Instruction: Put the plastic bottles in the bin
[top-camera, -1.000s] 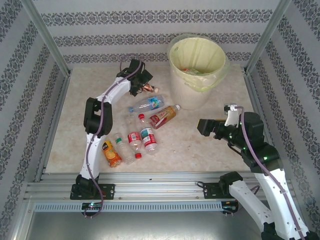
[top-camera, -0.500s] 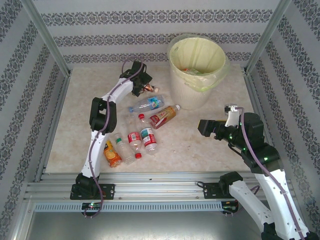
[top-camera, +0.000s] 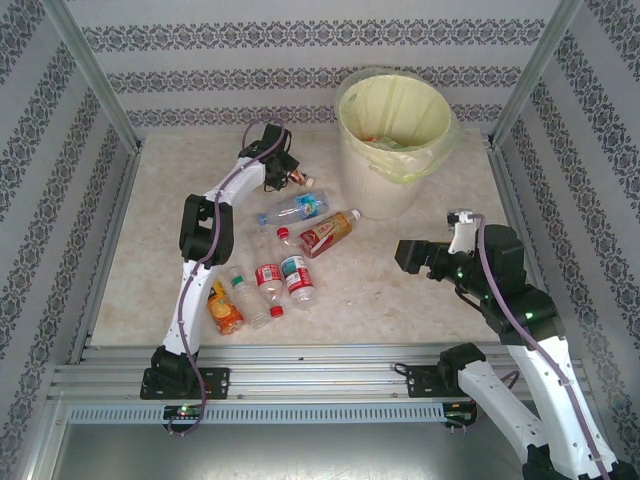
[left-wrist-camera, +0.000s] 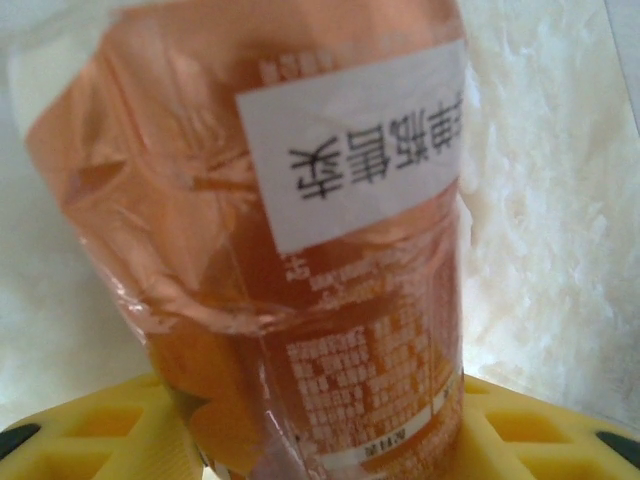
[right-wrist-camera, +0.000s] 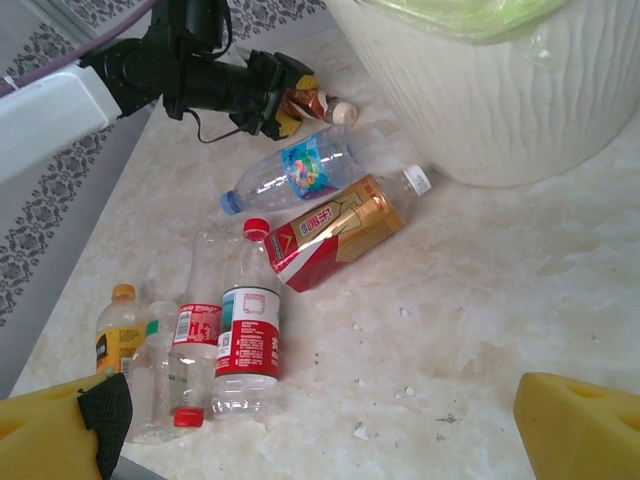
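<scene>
The job is looking partly done at best. Starting at the left, four loose plastic bottles (top-camera: 268, 283) are lying in a huddle on the table (top-camera: 400, 300) near the left arm's base. A blue-labelled bottle (top-camera: 295, 208) and a red-and-gold bottle (top-camera: 325, 232) are lying just beyond them (so six are waiting, by my count). Further back, the left gripper (top-camera: 281, 175) is clamping its jaws onto a brown-orange bottle (left-wrist-camera: 300, 250). That bottle is sitting squarely between the yellow fingers (left-wrist-camera: 90, 440), its label looking crumpled and its white cap pointing toward the bin (top-camera: 385, 190). Whether it is clear of the table I cannot tell. The bin is standing near it on the right, with a few labelled shapes showing inside its bag. At far right the right gripper (top-camera: 404, 255) is hovering, jaws spread wide, grasping nothing, well apart from every bottle.
</scene>
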